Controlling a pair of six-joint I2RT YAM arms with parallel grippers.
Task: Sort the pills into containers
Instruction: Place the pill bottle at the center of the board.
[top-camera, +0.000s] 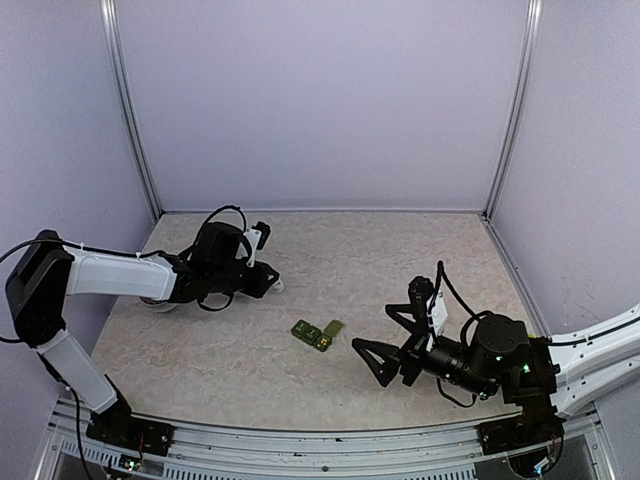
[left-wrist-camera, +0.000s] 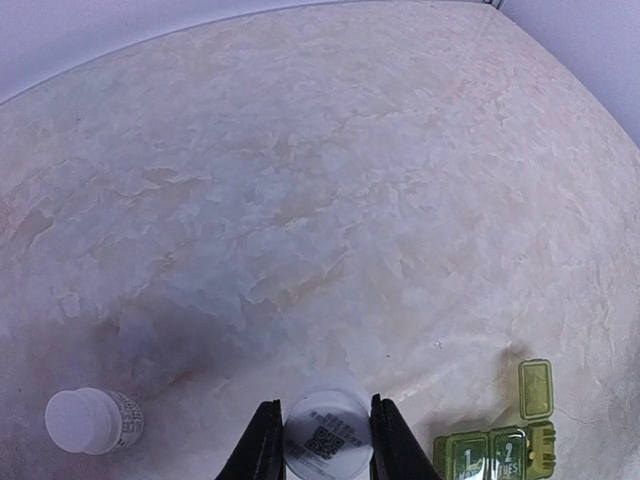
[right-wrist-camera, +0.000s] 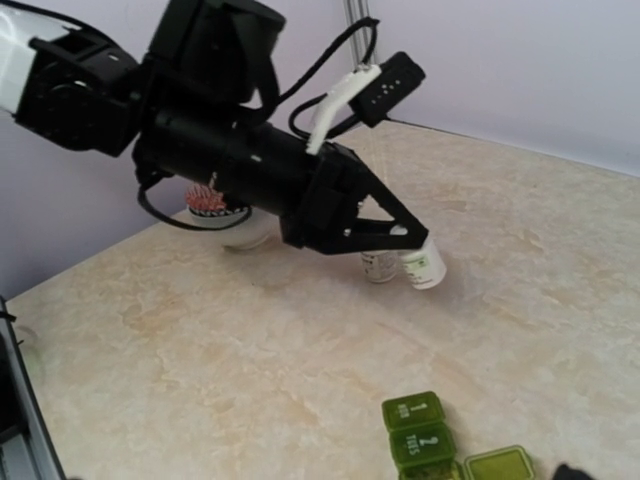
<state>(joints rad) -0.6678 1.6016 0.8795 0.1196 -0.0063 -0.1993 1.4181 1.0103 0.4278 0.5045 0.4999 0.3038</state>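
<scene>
My left gripper (left-wrist-camera: 323, 404) is shut on a small white pill bottle (left-wrist-camera: 328, 440), held tilted just above the table with its labelled bottom facing the wrist camera. The right wrist view shows the same bottle (right-wrist-camera: 427, 267) in the black fingers (right-wrist-camera: 395, 232). A second white bottle (right-wrist-camera: 380, 266) stands right beside it, capped (left-wrist-camera: 90, 420). The green pill organizer (top-camera: 317, 333) lies mid-table; compartments 1 and 2 are closed (right-wrist-camera: 420, 430) and one lid (right-wrist-camera: 498, 465) is flipped open. My right gripper (top-camera: 375, 330) hovers to the right of the organizer, open and holding nothing.
A white bowl (right-wrist-camera: 235, 228) with something red in it sits under the left arm (top-camera: 120, 275), near the left wall. Enclosure walls and metal posts (top-camera: 130, 110) bound the marble-patterned table (top-camera: 400, 250).
</scene>
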